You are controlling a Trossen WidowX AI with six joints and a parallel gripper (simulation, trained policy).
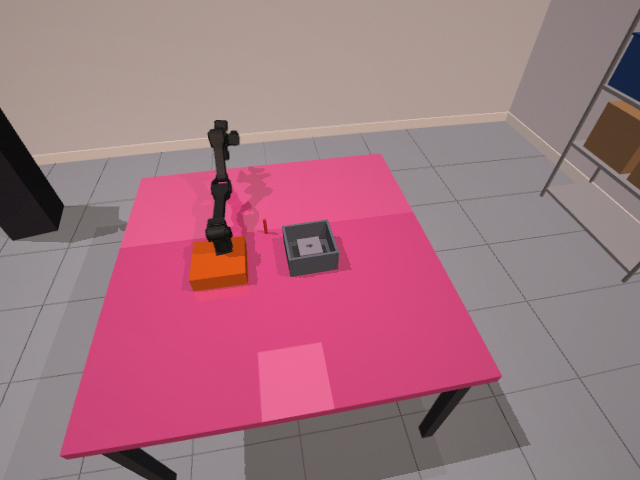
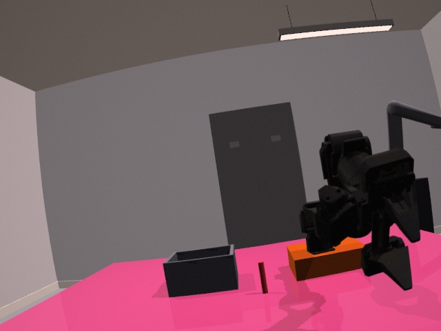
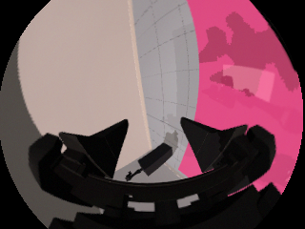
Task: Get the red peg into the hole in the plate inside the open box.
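The red peg (image 1: 265, 226) (image 2: 262, 278) stands upright on the pink table, between the grey box and the orange block. The open grey box (image 1: 315, 264) (image 2: 202, 279) stands beside it. In the top view a pale plate (image 1: 303, 251) with a small dark hole lies at the box's bottom; the walls hide the plate in the exterior view. My gripper (image 2: 411, 264) (image 3: 154, 120) is open and empty, its fingers wide apart. It is raised well away from the peg and box, on the far side of the table in the top view. The peg is not in the wrist view.
An orange block (image 1: 218, 269) (image 2: 328, 265) lies on the table (image 1: 361, 320) (image 2: 124, 303), under the arm's base and to the peg's side away from the box. The box's raised walls surround the plate. A shelf with boxes stands off the table in the top view.
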